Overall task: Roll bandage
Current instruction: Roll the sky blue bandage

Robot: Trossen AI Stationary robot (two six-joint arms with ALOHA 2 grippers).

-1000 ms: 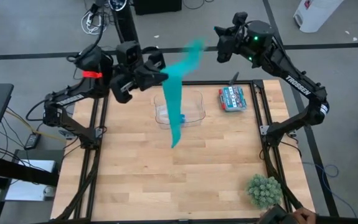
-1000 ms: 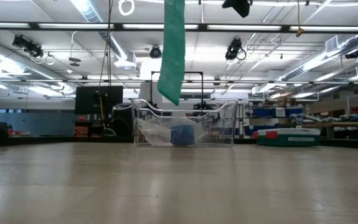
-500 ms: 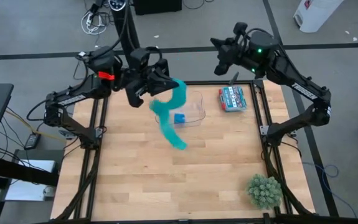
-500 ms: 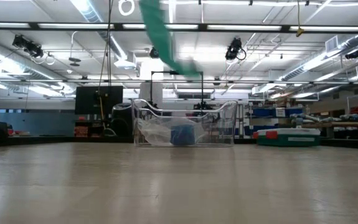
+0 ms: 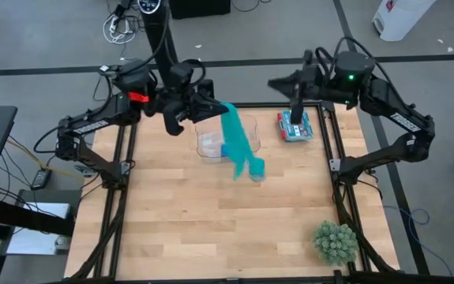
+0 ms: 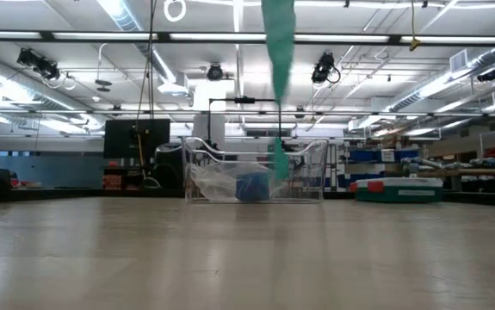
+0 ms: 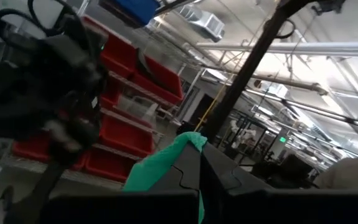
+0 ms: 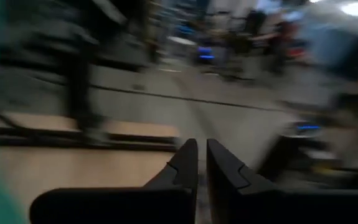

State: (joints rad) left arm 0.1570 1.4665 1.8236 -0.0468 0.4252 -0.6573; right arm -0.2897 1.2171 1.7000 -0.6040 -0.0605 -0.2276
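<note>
From above we see a wooden table [image 5: 211,213] w/ 2 dark robot arms, 1 per side. The left end effector [image 5: 209,109] is raised above the table's far edge, next to a clear plastic bin [image 5: 246,138]. Its jaws are clamped tight on 1 end of the bandage [image 5: 237,142], a long teal-green ribbon. In the left wrist view the teal fabric [image 7: 160,165] sticks out right at the 2 closed fingers [image 7: 188,177].

The ribbon hangs down from that grip, drapes across the front of the bin, & its loose lower end sits over the table just in front of the bin's right corner. In the low view the strip [image 6: 277,52] drops from the top of frame & its tail is level w/ the bin [image 6: 312,172]; we can't tell if it touches the table. A small blue roll [image 6: 251,186] lies inside the bin.

The right end effector [image 5: 280,81] is up in the air over the far side of the table, near a blue-and-red packet [image 5: 295,125], well apart from the bandage. Its fingers [image 8: 188,165] are nearly together w/ a thin gap, holding nothing.

A green plant-like ball [image 5: 336,241] sits at the near right corner.
</note>
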